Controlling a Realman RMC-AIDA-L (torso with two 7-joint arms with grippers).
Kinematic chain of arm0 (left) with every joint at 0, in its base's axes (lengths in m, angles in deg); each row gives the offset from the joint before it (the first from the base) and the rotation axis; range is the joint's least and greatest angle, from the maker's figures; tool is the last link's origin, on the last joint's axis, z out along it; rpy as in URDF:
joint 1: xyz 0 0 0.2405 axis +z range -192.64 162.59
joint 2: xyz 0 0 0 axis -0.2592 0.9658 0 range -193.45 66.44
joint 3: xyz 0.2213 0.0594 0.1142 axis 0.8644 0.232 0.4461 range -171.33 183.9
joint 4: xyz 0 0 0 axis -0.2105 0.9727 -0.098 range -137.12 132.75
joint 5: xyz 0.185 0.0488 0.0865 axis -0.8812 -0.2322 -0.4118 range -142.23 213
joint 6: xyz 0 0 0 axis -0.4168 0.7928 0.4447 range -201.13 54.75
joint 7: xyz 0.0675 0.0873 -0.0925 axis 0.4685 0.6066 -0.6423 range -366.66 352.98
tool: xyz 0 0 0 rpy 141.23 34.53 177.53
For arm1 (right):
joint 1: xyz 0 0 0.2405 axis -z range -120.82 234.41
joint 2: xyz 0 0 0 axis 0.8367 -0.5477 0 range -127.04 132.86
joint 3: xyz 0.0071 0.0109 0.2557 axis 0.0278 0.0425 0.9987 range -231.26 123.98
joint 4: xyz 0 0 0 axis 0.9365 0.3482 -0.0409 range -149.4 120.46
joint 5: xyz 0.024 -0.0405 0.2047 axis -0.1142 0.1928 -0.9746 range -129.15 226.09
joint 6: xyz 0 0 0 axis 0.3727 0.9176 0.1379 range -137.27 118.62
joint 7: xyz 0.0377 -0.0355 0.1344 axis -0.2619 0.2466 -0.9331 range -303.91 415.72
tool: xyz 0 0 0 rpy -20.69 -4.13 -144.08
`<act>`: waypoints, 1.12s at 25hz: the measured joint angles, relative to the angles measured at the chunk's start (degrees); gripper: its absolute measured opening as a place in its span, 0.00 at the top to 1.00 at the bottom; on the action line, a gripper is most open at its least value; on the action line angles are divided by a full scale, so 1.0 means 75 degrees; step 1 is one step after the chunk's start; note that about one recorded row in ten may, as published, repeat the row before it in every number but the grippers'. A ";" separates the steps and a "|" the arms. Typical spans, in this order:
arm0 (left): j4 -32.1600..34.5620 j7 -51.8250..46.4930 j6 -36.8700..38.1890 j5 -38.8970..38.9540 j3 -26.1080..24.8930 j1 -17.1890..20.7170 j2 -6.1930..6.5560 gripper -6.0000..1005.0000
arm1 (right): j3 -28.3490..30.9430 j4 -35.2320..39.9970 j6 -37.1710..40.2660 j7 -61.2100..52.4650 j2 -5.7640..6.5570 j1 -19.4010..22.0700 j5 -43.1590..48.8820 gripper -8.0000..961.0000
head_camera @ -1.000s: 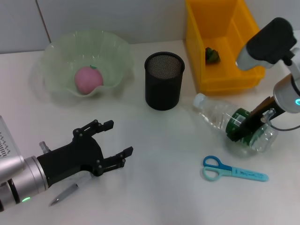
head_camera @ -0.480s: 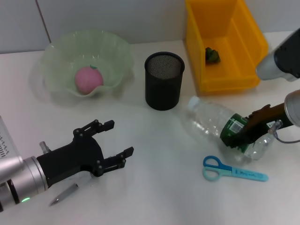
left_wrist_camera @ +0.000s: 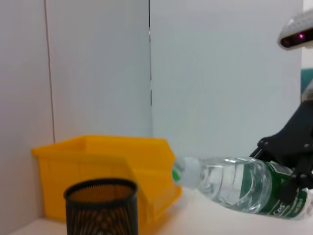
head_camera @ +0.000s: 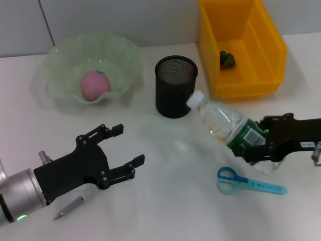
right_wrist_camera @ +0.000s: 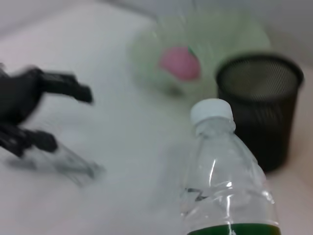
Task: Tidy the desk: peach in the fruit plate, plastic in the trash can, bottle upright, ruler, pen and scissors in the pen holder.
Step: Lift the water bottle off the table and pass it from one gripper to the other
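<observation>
Peach [head_camera: 95,84], pink and round, already sits in the pale green ruffled glass fruit plate [head_camera: 61,59]. Right gripper [head_camera: 273,145] is clamped on the clear plastic bottle [head_camera: 228,126], tilted, not yet upright. Left gripper [head_camera: 118,153] hangs spread above the silver pen [head_camera: 69,208]. Blue scissors [head_camera: 249,182] remain on the desk.

Bare desk [head_camera: 170,165] between left gripper [head_camera: 123,150] and tilted bottle [head_camera: 225,125]: widest free lane. Bottle cap almost touches the mesh pen holder [head_camera: 175,85], so no passage there. Narrow gap between pen holder and yellow bin [head_camera: 241,45]. Scissors [head_camera: 248,183] lie just beside the right gripper [head_camera: 263,140], blocking low approach there. Pen [head_camera: 70,206] sits under the left gripper. Fruit plate [head_camera: 65,60] well apart, open access.
</observation>
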 joint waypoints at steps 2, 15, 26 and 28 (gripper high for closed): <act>-0.0002 -0.0019 0.0230 0.0012 -0.0117 0.0013 -0.0015 0.16 | 0.0226 -0.0445 0.0047 0.1154 0.0010 0.0244 -0.0983 0.19; -0.0762 -0.1148 0.0971 0.1350 -0.0235 -0.0413 -0.0051 0.17 | 0.1007 -0.4035 0.0577 0.6569 0.0033 0.0004 -0.3829 0.19; -0.1034 -0.1596 0.1718 0.1505 -0.0253 -0.0723 -0.0084 0.18 | 0.1110 -0.6345 0.1133 0.8573 0.0036 -0.0978 -0.4532 0.18; -0.1094 -0.1597 0.1763 0.1524 -0.0234 -0.0790 -0.0099 0.18 | 0.1112 -0.6710 0.1134 0.8862 0.0026 -0.1171 -0.4565 0.18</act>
